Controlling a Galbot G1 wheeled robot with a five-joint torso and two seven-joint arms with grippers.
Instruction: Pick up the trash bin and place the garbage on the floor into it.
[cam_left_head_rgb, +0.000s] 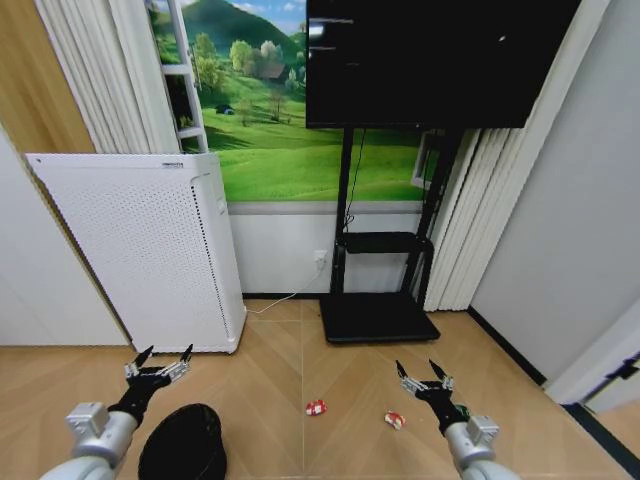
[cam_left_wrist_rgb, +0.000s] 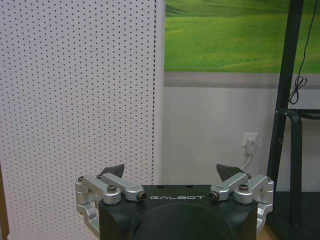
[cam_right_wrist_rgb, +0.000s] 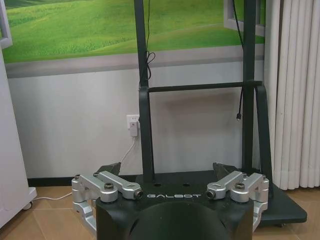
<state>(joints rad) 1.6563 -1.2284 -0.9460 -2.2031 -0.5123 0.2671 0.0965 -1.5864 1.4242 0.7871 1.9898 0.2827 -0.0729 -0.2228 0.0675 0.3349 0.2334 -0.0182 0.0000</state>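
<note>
Parquet floor (cam_left_head_rgb: 270, 390) between open hands (cam_left_head_rgb: 158, 370)

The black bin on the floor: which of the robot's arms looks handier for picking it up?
Probably the left. The trash bin stands just beside the left gripper, which is open and empty. The right gripper, also open, hovers across the floor near the red-and-white scraps.

my head camera looks forward and down across the floor (cam_left_head_rgb: 300, 350). both wrist cameras sit low, facing 12 o'clock at the wall: left close on the white appliance (cam_left_wrist_rgb: 75, 100), right on the tv stand (cam_right_wrist_rgb: 150, 150), which both share.
</note>
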